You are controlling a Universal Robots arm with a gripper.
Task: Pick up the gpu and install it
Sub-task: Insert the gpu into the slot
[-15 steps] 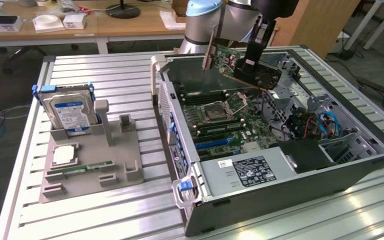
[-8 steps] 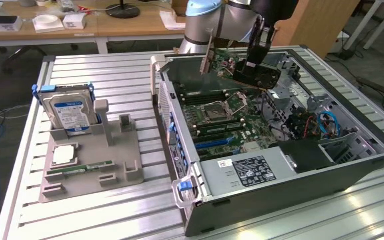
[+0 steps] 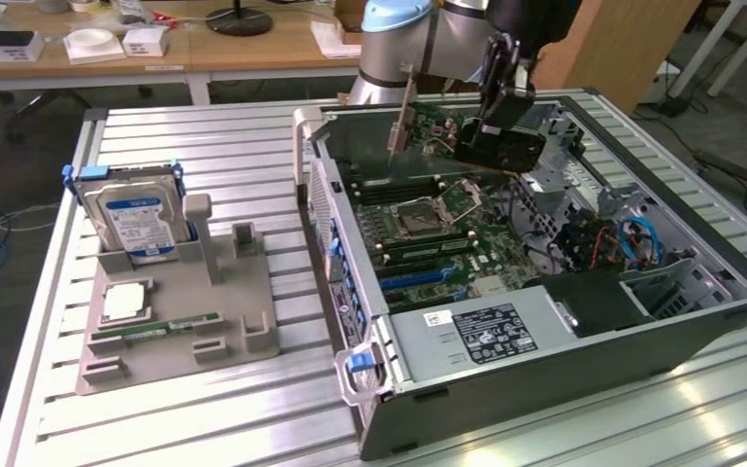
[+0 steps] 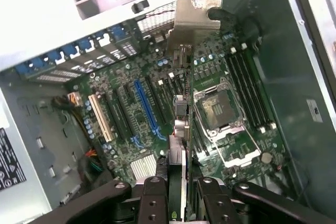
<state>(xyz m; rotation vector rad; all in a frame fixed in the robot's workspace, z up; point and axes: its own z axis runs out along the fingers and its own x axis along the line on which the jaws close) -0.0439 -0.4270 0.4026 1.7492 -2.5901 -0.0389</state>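
Over the open computer case [image 3: 582, 375], toward its twelve o'clock edge, the gripper [image 3: 501, 115] clamps the gpu [image 3: 497, 148] above the motherboard [image 3: 458, 233].

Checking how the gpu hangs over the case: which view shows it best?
The exterior view: the gpu, gripped by the end effector, hangs above the motherboard in the open case. The wrist view shows it edge-on between the fingers, metal bracket beyond.

The exterior camera stands back and high, looking down into the open grey metal computer case [image 3: 568, 375]. The wrist camera rides behind the black gripper [image 4: 179, 176], close above the green motherboard [image 4: 123, 90] both share.
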